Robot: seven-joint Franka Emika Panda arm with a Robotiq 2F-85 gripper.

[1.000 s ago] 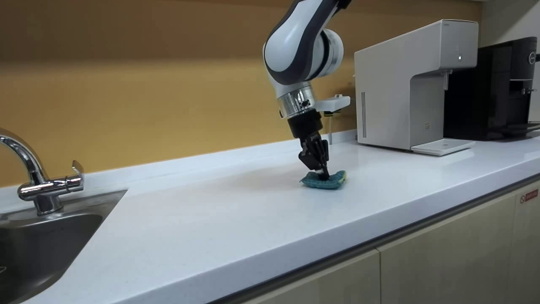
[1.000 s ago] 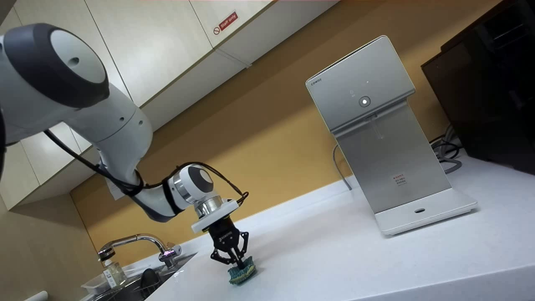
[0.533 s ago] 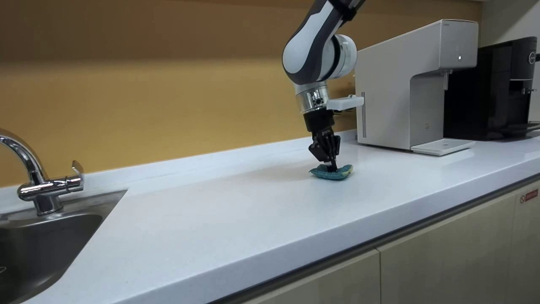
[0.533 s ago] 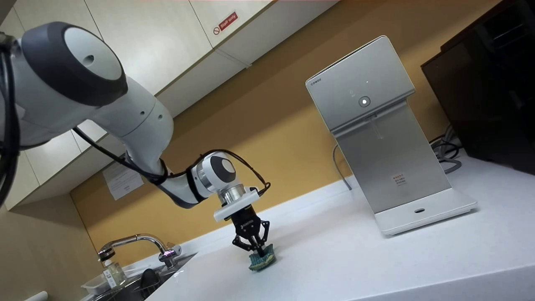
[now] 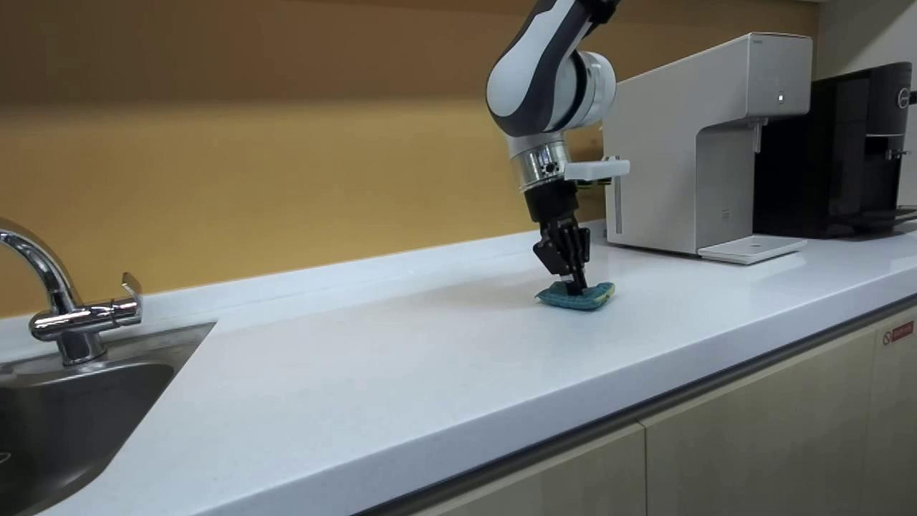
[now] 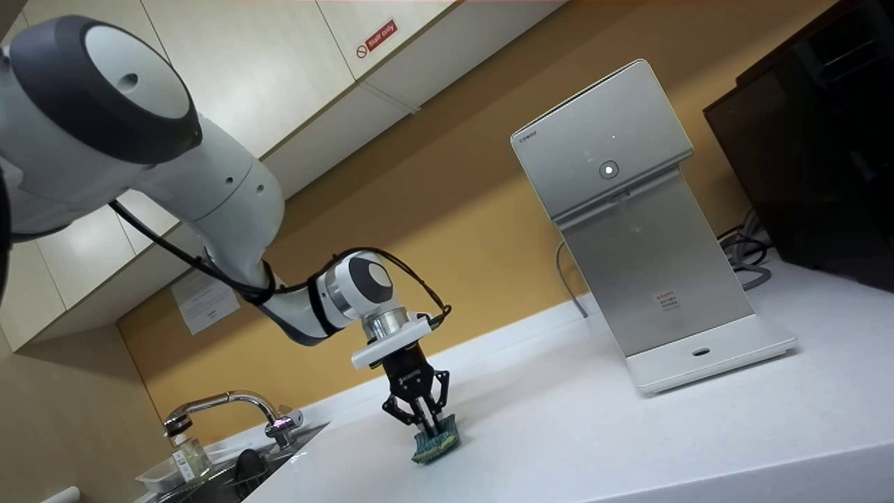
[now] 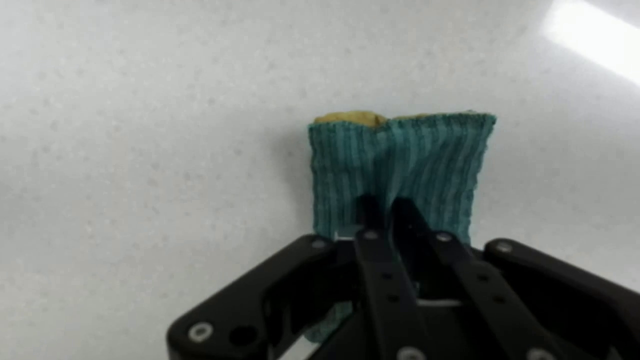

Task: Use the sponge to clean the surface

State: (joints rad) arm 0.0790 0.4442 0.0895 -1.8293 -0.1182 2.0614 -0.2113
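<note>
I record my arm [image 6: 234, 206] as white, its near-left joint [image 6: 91, 98] capped dark grey around a pale disc [image 6: 143, 66]; black cable [image 6: 200, 264] with black straps [image 6: 319, 307]; silver collar [image 5: 541, 163]; white bar [image 5: 596, 170]; black gripper [image 7: 384, 206] bearing pale lettering [image 6: 410, 376], bright round screws [image 7: 201, 331] left and right.

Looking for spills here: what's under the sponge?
The sponge rests on the white countertop, which shows around it; the part directly beneath is covered; any spill there would be hidden.
</note>
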